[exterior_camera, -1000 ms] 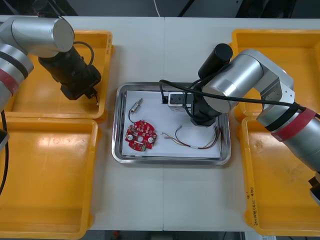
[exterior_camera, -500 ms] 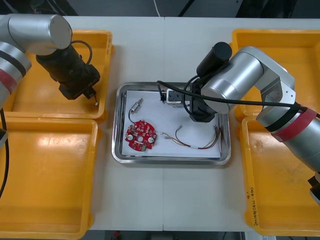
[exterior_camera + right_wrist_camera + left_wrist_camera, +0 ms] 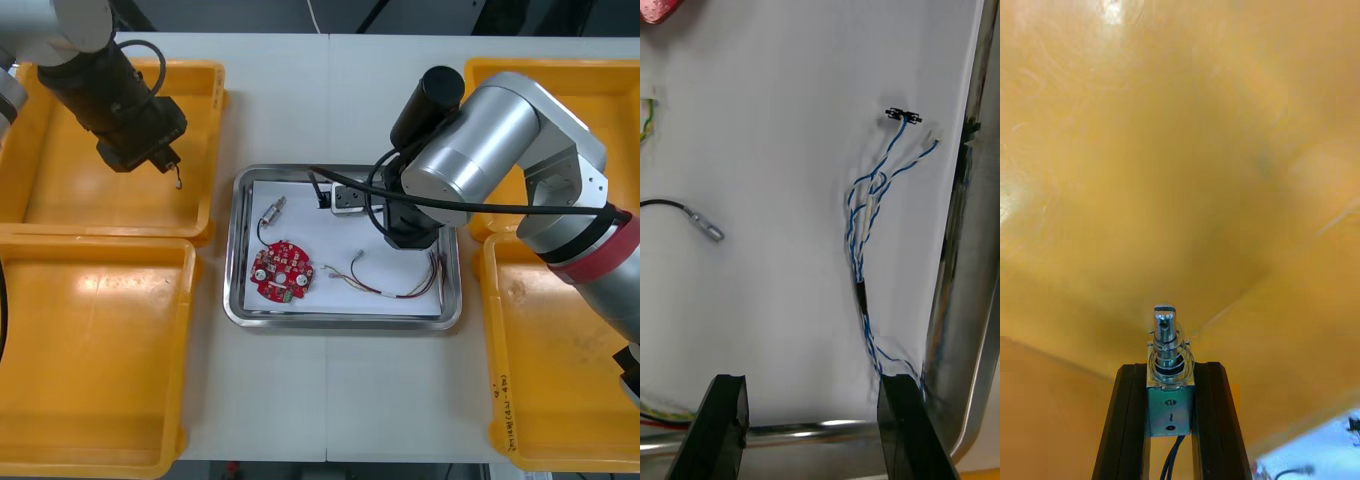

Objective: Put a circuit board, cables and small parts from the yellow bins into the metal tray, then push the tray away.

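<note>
My left gripper (image 3: 163, 160) hangs over the far left yellow bin (image 3: 60, 200), shut on a small metal part (image 3: 1170, 371) whose black lead dangles below it. The part sits upright between the fingers (image 3: 1129, 420). My right gripper (image 3: 814, 424) is open low over the metal tray (image 3: 345, 318), near its right rim (image 3: 962, 300). A twisted blue and white cable (image 3: 869, 217) lies on the white liner between and beyond its fingers. In the tray also lie a red circuit board (image 3: 282, 270), a small metal part (image 3: 272, 212) and a red and yellow cable (image 3: 385, 285).
A near left bin (image 3: 90, 350) and two right bins (image 3: 600, 90) (image 3: 560, 370) flank the tray. The right arm (image 3: 470, 150) spans the tray's right half. A black lead with a metal end (image 3: 704, 225) lies left of the blue and white cable.
My left gripper has risen over the far left bin, still holding the metal part. The right arm has shifted only slightly over the tray.
</note>
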You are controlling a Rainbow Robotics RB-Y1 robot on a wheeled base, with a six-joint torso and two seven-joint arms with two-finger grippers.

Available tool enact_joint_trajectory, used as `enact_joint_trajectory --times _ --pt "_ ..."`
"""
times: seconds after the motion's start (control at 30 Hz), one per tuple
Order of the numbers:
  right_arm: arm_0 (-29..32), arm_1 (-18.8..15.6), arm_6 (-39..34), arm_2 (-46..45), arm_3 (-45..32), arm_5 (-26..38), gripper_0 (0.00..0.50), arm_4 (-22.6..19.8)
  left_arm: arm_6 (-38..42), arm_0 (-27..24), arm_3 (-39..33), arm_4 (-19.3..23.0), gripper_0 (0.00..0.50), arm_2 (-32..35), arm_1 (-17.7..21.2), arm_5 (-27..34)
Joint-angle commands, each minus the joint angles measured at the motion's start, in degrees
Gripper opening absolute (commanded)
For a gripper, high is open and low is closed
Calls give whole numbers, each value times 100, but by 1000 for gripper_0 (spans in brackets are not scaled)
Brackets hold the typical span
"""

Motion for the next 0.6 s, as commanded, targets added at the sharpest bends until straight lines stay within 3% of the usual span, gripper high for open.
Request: enact_joint_trajectory --times 0.03,0.2,0.6 --pt "35 140 -124 -498 -597 802 500 51 53 -220 -558 -54 1 148 312 338" --pt "175 140 -211 -999 -1089 1690 500 33 53 -220 -1015 -98 3 227 373 636" --pt "1028 -229 -378 -2335 -2627 1730 500 -134 9 -220 -2052 -230 0 359 391 1392"
